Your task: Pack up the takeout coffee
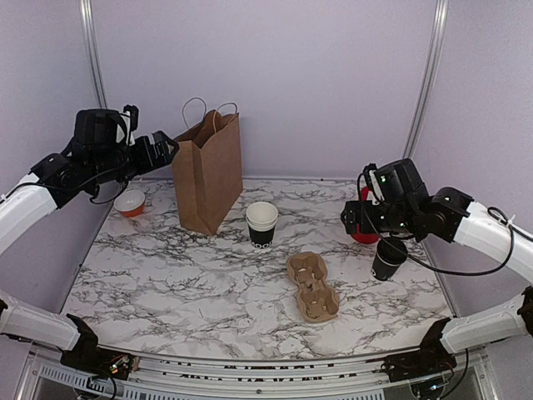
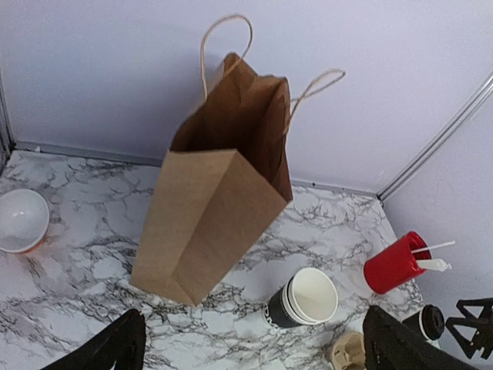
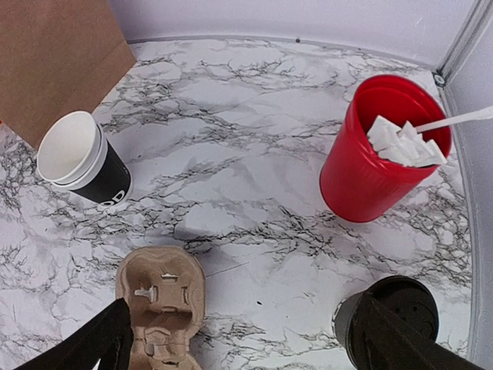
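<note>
Coffee: the takeout coffee (image 1: 389, 258) stands up straight on the table (image 1: 166, 283) with its lid on, close to the right edge and near the red cup (image 3: 370, 169)
Step now: I think the right arm is about to pick up the coffee; nothing is packed yet
Right gripper: the right gripper (image 3: 243, 304) is wide open and holds nothing; the coffee sits under one finger at the side, not in the gap, and I cannot tell if that finger touches it
How to do it well: slide the right gripper sideways until the cup is in the middle of the two fingers, then go down and squeeze the paper wall under the lid; squeeze softly so the cup does not squash and the lid does not pop off; keep the cup upright and do not bump the red cup
Left gripper: the left gripper (image 2: 254, 312) is wide open too, empty, up high beside the brown bag (image 2: 216, 208)
Bag: it stands open at the back left, well apart from the coffee, with the cup stack (image 1: 261, 223) and the cup carrier (image 1: 312, 287) in between
</note>
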